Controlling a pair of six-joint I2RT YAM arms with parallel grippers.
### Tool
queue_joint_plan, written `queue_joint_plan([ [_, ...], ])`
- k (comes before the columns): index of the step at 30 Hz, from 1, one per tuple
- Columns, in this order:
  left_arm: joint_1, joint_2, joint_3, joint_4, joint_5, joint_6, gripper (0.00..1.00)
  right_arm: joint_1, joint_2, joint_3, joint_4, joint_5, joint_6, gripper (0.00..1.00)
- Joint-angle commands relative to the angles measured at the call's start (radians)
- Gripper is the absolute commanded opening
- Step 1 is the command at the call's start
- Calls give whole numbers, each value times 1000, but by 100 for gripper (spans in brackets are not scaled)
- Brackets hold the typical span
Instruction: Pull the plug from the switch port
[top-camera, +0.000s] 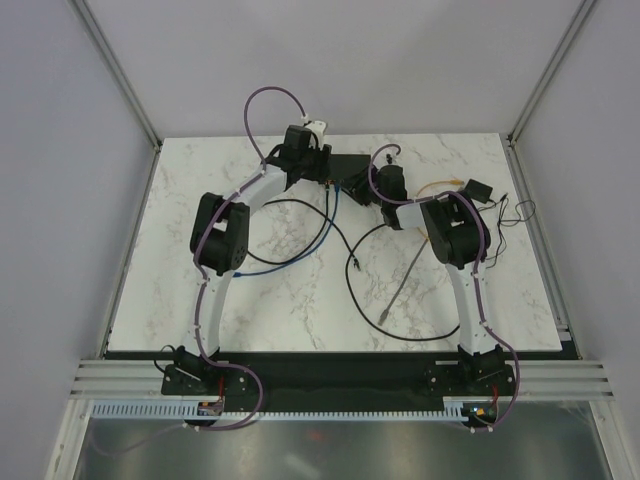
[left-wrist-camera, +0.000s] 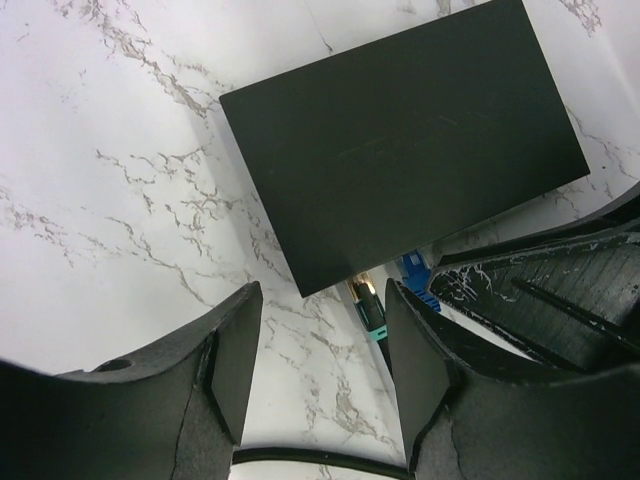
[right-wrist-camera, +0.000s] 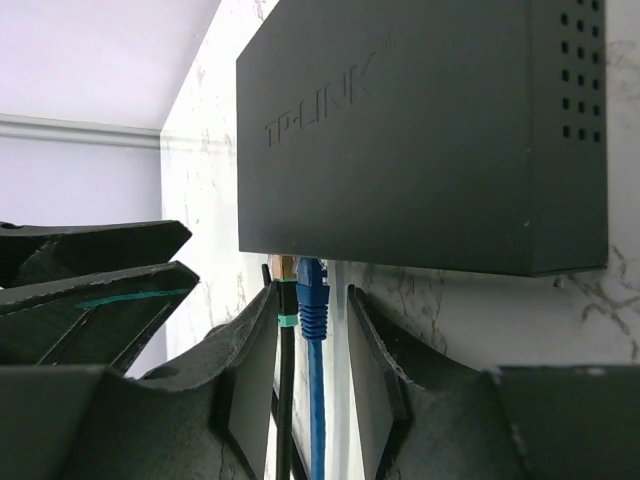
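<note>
The switch (top-camera: 350, 163) (left-wrist-camera: 400, 140) (right-wrist-camera: 400, 130) is a flat black box lying at the back of the marble table. Two plugs sit in its near side: a blue plug (right-wrist-camera: 312, 290) (left-wrist-camera: 415, 270) and, just left of it, a black plug with a teal band (right-wrist-camera: 287, 300) (left-wrist-camera: 368, 305). My right gripper (right-wrist-camera: 312, 312) (top-camera: 358, 190) straddles both plugs' cables. Its left finger (right-wrist-camera: 255, 370) lies close against the black cable, and a gap remains beside the blue one. My left gripper (left-wrist-camera: 325, 340) (top-camera: 322, 170) hangs open over bare marble by the switch's corner, holding nothing.
A small black block (top-camera: 478, 190) with thin wires and an orange lead (top-camera: 440, 185) lies at the right. A blue cable (top-camera: 300, 260), black cables and a grey lead (top-camera: 405, 275) trail over the middle of the table (top-camera: 250, 300). The two grippers' fingers stand close together.
</note>
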Motion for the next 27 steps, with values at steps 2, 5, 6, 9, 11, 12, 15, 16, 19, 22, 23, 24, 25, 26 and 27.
queue_joint_plan([
  [2, -5, 27, 70, -43, -20, 36, 58, 6, 30, 21, 38, 0, 28, 39],
  [5, -5, 25, 70, -41, -22, 32, 58, 6, 39, 22, 41, 8, 33, 38],
  [6, -5, 25, 70, -41, -19, 30, 58, 6, 42, 22, 41, 18, 37, 38],
  [9, -6, 24, 68, -43, -19, 29, 57, 8, 60, 39, 44, 26, 56, 38],
  [11, -8, 22, 70, -43, -20, 29, 57, 9, 74, 56, 37, 20, 57, 38],
  [12, -8, 21, 68, -43, -22, 29, 57, 11, 74, 65, 29, 24, 56, 38],
  [15, -12, 19, 67, -43, -31, 32, 56, 17, 68, 65, 4, 52, 48, 35],
  [16, -14, 18, 67, -41, -34, 32, 56, 18, 68, 65, 0, 63, 50, 33],
  [19, -17, 18, 68, -43, -35, 32, 56, 18, 76, 77, -23, 72, 50, 29],
  [22, -18, 16, 67, -41, -45, 36, 56, 18, 83, 79, -37, 80, 50, 25],
  [23, -18, 16, 68, -43, -46, 38, 56, 18, 88, 81, -42, 83, 48, 24],
  [24, -18, 18, 68, -43, -49, 39, 56, 18, 90, 91, -67, 87, 43, 18],
  [25, -22, 16, 70, -43, -51, 42, 56, 18, 90, 94, -77, 92, 39, 16],
  [26, -23, 16, 68, -43, -57, 45, 56, 20, 88, 90, -77, 93, 36, 16],
  [27, -25, 18, 68, -41, -65, 62, 56, 18, 86, 85, -81, 97, 36, 13],
])
